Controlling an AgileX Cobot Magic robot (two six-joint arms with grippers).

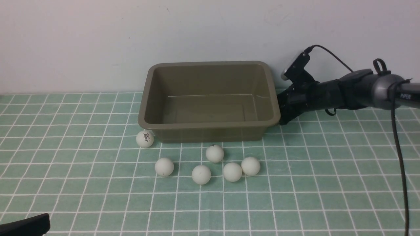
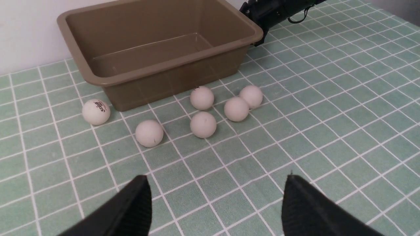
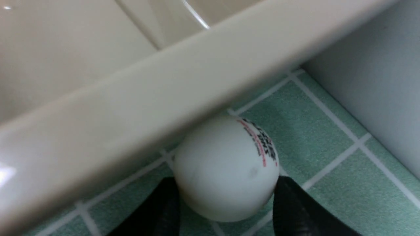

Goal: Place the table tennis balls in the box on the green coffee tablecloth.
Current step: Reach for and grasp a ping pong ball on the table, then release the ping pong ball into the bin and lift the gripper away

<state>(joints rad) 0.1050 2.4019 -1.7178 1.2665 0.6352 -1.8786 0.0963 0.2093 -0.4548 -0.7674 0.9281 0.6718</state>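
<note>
Olive box at 12 o'clock on green checked cloth, open top, nothing inside. Six white balls lie on the cloth on its 6 o'clock side. The logo ball is just beside the box's 7 o'clock corner (touching or not, can't tell). The plain balls are loosely grouped nearer the middle, five of them, and the two at the group's 3 o'clock end touch each other.

R arm comes in from 3 o'clock, its tip low behind the box's 3 o'clock wall. R gripper pinches a seventh ball w/ red-black print, one finger pressed on each side. That ball sits tucked under the box's flared rim, close to the cloth.

L gripper is spread wide w/ nothing between the fingers, over bare cloth at 6 o'clock of the balls, well apart from them.
</note>
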